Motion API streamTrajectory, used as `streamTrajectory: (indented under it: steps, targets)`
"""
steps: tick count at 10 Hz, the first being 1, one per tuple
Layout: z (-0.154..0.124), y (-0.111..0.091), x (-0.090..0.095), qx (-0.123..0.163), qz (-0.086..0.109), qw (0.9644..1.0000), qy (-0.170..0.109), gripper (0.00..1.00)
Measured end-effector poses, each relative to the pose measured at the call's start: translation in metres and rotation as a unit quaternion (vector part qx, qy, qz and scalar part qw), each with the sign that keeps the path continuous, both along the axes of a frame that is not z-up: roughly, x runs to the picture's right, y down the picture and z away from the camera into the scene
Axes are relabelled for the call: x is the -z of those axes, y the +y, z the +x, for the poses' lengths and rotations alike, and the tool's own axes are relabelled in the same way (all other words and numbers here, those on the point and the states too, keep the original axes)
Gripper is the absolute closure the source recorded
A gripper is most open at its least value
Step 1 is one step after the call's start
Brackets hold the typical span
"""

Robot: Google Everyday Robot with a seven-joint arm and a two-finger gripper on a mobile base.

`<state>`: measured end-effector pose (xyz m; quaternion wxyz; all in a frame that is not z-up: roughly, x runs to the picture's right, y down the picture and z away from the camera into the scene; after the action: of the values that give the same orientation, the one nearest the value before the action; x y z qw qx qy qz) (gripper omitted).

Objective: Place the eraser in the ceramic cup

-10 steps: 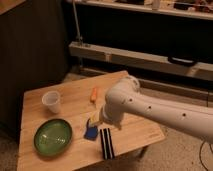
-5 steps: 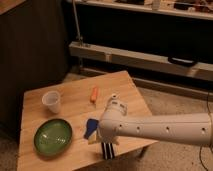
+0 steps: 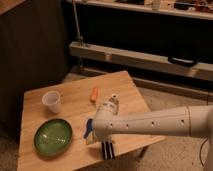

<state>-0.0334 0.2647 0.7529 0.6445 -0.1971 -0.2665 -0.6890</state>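
Black with pale stripes, the eraser (image 3: 107,149) lies near the front edge of the wooden desk (image 3: 75,102), just below my jaws, which stand apart, hidden by my white arm (image 3: 150,122). The ceramic cup (image 3: 52,101) stands well apart, at the far left.

Arm (image 3: 150,122) swung lower; gripper now hidden behind it, over eraser (image 3: 107,149).
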Motion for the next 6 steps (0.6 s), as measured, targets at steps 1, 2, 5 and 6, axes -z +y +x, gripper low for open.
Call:
streamTrajectory:
  steps: [1, 2, 5, 6]
  targets:
    - [-0.001, 0.001, -0.002, 0.008, 0.000, 1.0000, 0.004, 0.20]
    - [0.003, 0.005, -0.004, 0.014, -0.003, 0.9998, 0.010, 0.20]
    - [0.030, 0.012, -0.009, 0.007, -0.012, 0.9996, 0.025, 0.20]
    - [0.037, 0.013, -0.010, 0.001, -0.015, 0.9995, 0.028, 0.20]
